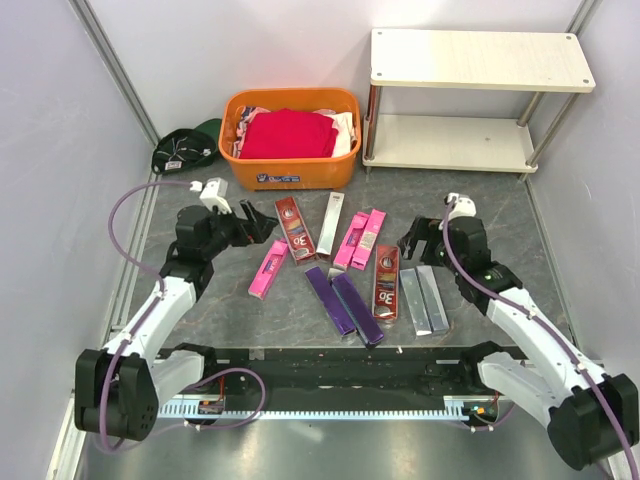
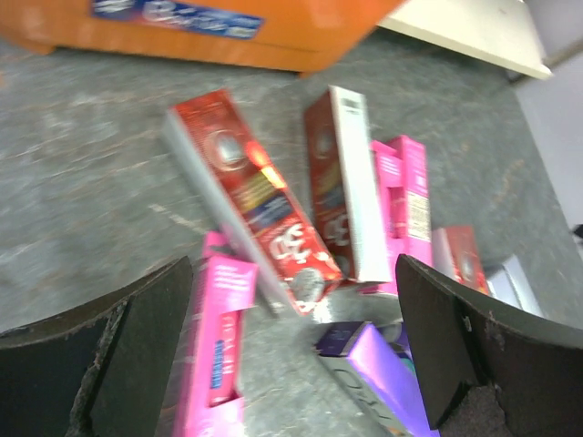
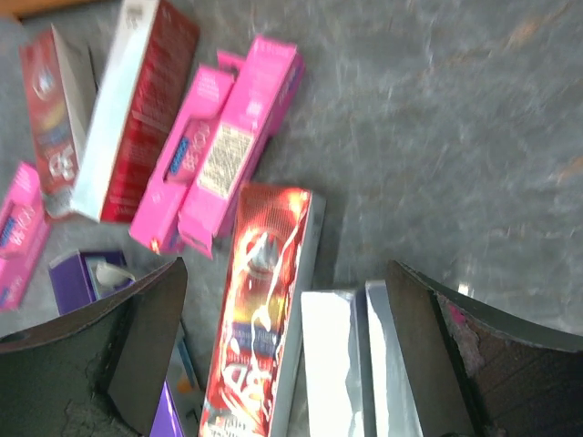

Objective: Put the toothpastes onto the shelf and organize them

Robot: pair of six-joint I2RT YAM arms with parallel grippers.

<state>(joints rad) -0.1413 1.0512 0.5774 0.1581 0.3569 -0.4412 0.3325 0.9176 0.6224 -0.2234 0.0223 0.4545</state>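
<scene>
Several toothpaste boxes lie scattered on the dark table: a pink one [image 1: 268, 269], a red one [image 1: 295, 228], a silver-sided one [image 1: 330, 222], two pink ones [image 1: 360, 240], a red one [image 1: 386, 282], two purple ones [image 1: 345, 305] and two silver ones [image 1: 423, 299]. The cream two-tier shelf [image 1: 480, 60] stands empty at the back right. My left gripper [image 1: 258, 222] is open and empty, near the pink box [image 2: 214, 364] and a red box. My right gripper [image 1: 412, 243] is open and empty, above the red box [image 3: 260, 309] and the silver boxes [image 3: 332, 364].
An orange basket [image 1: 250, 165] with a red cloth stands at the back, left of the shelf. A dark green cap lies left of the basket. Pale walls close in both sides.
</scene>
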